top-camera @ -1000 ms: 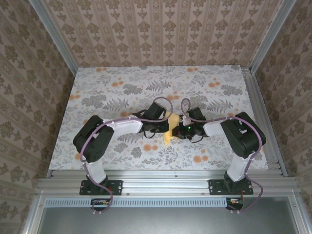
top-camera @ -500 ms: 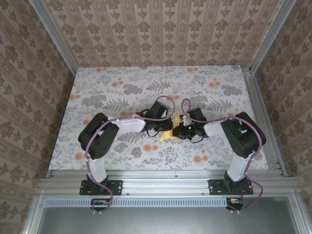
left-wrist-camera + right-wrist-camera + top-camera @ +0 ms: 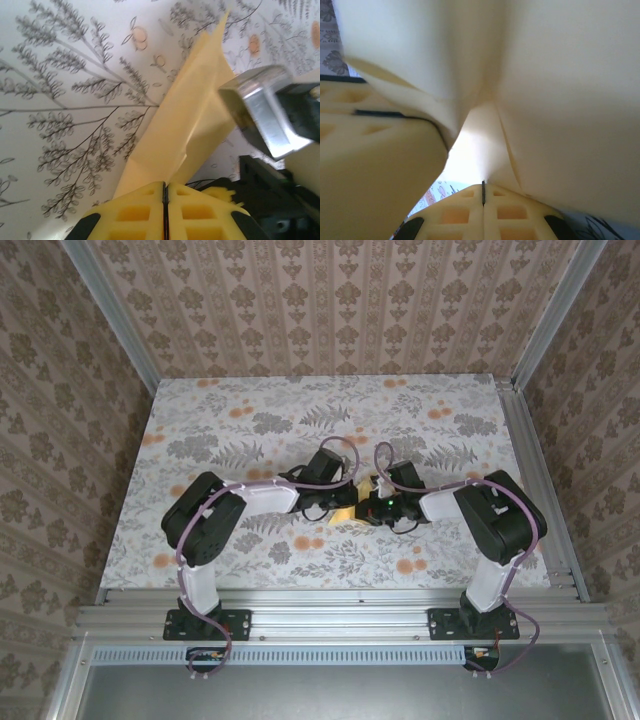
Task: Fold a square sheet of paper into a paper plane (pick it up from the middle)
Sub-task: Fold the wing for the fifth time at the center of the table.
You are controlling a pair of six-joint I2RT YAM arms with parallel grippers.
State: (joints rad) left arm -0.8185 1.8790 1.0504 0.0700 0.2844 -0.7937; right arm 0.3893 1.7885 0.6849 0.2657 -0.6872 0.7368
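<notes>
Well inside table [image 3: 200, 420] edges, folded paper [image 3: 185, 115].

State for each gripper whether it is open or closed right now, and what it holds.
Left gripper: closed, pinching the yellow paper between its fingertips.
Right gripper: closed, pinching the same yellow paper.

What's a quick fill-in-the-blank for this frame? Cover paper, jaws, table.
1. The sheet of paper is pale ___.
2. The left jaws are ___ on the sheet.
3. The right jaws pinch the ___ sheet.
4. The table is printed with grey leaves and small round ___ flowers.
Missing words: yellow; shut; same; orange.
</notes>
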